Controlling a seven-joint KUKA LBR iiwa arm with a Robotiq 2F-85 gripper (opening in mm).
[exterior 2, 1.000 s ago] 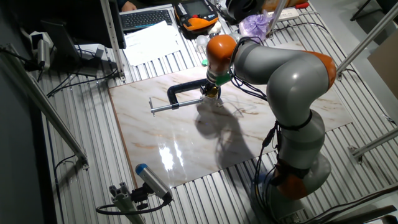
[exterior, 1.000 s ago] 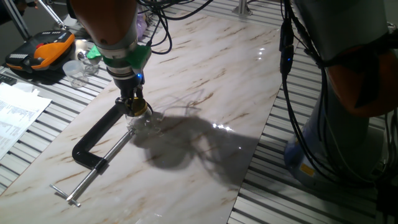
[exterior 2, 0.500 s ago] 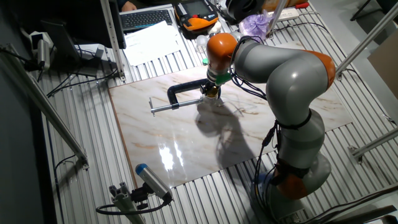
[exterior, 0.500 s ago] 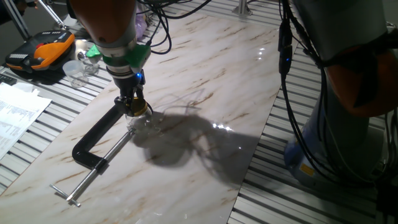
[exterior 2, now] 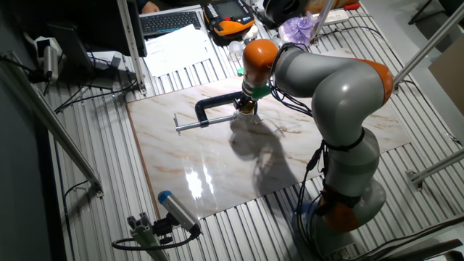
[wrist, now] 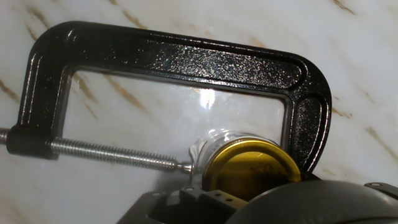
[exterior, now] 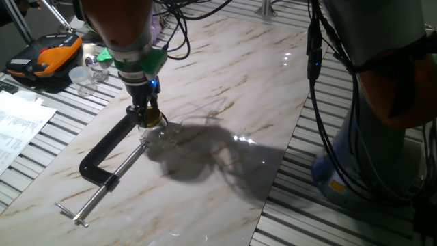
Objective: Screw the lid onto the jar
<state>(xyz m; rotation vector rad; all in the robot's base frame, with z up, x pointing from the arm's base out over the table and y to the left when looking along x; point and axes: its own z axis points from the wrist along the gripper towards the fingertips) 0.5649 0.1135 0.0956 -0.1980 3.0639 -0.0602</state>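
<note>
One fixed view: gripper [exterior: 148,117] pointing straight down over the marble board [exterior: 225,89], fingertips closed around the lid [exterior: 150,119], a small gold disc lying flat, its face up. Directly under it the jar [exterior: 156,133], clear glass, upright, long axis vertical, mouth upward; hard to make out against the board. Jar stands at the jaw end of a black clamp [exterior: 102,152], which lies flat on the board with its screw running away toward the lower left. Off the board, at upper left: orange-black case [exterior: 44,56], clear cups [exterior: 85,76] beside it, papers [exterior: 17,126] at the left edge. The other fixed view: same gripper [exterior 2: 249,107] at the far side of the board [exterior 2: 217,152], arm [exterior 2: 326,80] arching over it from the base at right; lid and jar too small to tell apart here. Clamp [exterior 2: 210,112] lies just beside the gripper, screw handle pointing left. Keyboard [exterior 2: 170,22] and case [exterior 2: 228,16] beyond the board. Hand view: looking down along the fingers; lid [wrist: 252,171] seen face-on, round and gold, sitting on the jar [wrist: 217,140], whose glass rim shows just beyond the lid's edge. Clamp frame [wrist: 168,56] arcs around the jar; threaded screw [wrist: 106,154] comes in from the left, its tip touching the jar's side. Fingertips themselves hidden below the frame edge.
</note>
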